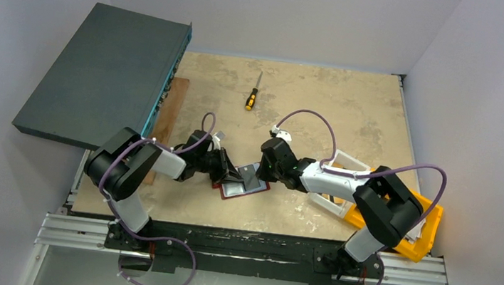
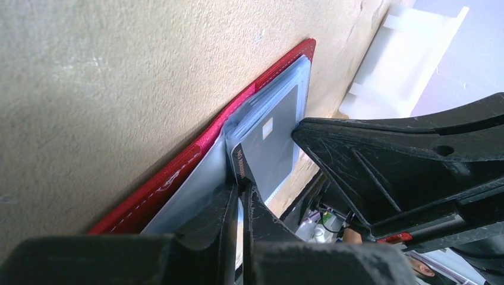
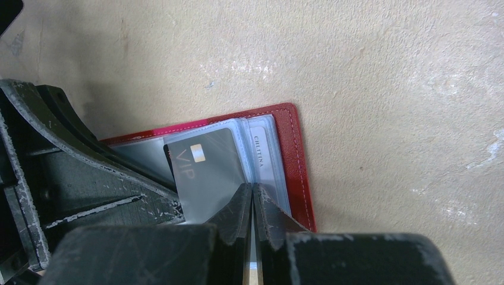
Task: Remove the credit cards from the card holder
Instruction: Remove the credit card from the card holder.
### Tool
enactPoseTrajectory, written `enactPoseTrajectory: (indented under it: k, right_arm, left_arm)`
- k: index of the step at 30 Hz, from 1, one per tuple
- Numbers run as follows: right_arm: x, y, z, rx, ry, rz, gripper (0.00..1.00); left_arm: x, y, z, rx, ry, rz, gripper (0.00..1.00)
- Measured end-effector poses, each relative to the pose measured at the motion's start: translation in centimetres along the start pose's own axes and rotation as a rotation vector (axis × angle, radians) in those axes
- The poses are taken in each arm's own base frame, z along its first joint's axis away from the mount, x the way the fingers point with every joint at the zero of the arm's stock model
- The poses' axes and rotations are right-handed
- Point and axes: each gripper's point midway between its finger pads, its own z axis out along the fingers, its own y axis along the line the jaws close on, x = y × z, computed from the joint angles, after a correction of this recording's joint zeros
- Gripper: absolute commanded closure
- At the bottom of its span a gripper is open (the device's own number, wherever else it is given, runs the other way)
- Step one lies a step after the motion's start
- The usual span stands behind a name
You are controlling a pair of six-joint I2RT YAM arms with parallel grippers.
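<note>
- card holder (image 3: 295, 163) lies open and flat on table (image 1: 325, 108), near the front edge, btwn the two arms; red cover down, clear sleeves (image 3: 252, 127) facing up.
- grey card (image 3: 208, 172), "VIP" print + small pale chip, sits in line w/ the sleeves, about square w/ the holder's edges.
- left gripper (image 2: 241, 191): fingers together, clamped on lower edge of grey card; in left wrist view the card edge runs in btwn them.
- right gripper (image 3: 252, 195): fingers closed tight, tips down on the sleeve stack just beside grey card; can't tell if a sleeve is pinched.
- pale card (image 3: 262, 155) w/ printed lettering sits inside a sleeve, next to the red stitched edge.
- top view: both grippers meet over the holder, nearly touching.
- rest: screwdriver (image 1: 252, 98), yellow/black handle, at far side, well apart from the holder; white bin (image 1: 343, 169) touching orange bin (image 1: 425, 230) by the right arm; dark flat box (image 1: 106, 76) overhanging the left edge, wood board (image 1: 173, 101) beside it.
</note>
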Motion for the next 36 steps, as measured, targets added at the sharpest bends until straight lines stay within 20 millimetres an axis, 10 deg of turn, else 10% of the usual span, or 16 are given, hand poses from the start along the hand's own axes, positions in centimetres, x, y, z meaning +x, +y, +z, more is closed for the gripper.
enactPoseTrajectory:
  k: [36]
  right_arm:
    - [-0.1, 0.7, 0.9, -0.095, 0.045, 0.107, 1.0]
  left_arm:
    - [-0.4, 1.7, -3.3, -0.263, 0.052, 0.167, 1.0]
